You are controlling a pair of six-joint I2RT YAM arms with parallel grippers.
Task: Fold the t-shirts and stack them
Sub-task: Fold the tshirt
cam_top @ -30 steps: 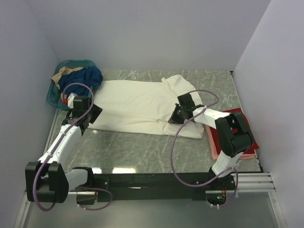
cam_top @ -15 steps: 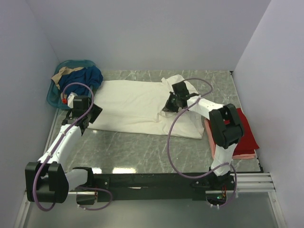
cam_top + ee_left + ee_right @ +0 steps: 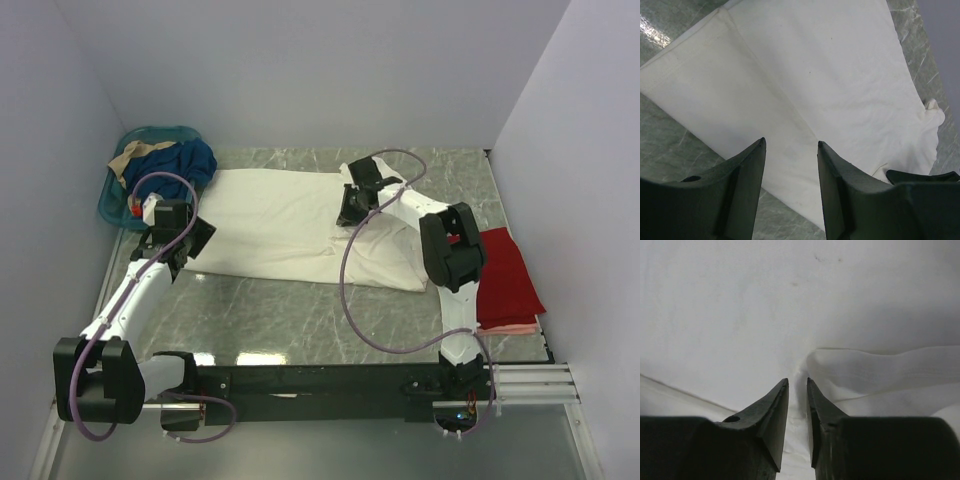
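Cream t-shirt lies flat — right claw, barely parted, over its fold.

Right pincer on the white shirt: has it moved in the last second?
Yes. The right pincer has slid farther back and leftward across the cream-white t-shirt, ending nearer the teal basket in the far left corner.

No text, label, brand, number or sign can be read anywhere, neither on the cream-white t-shirt nor on the teal basket.
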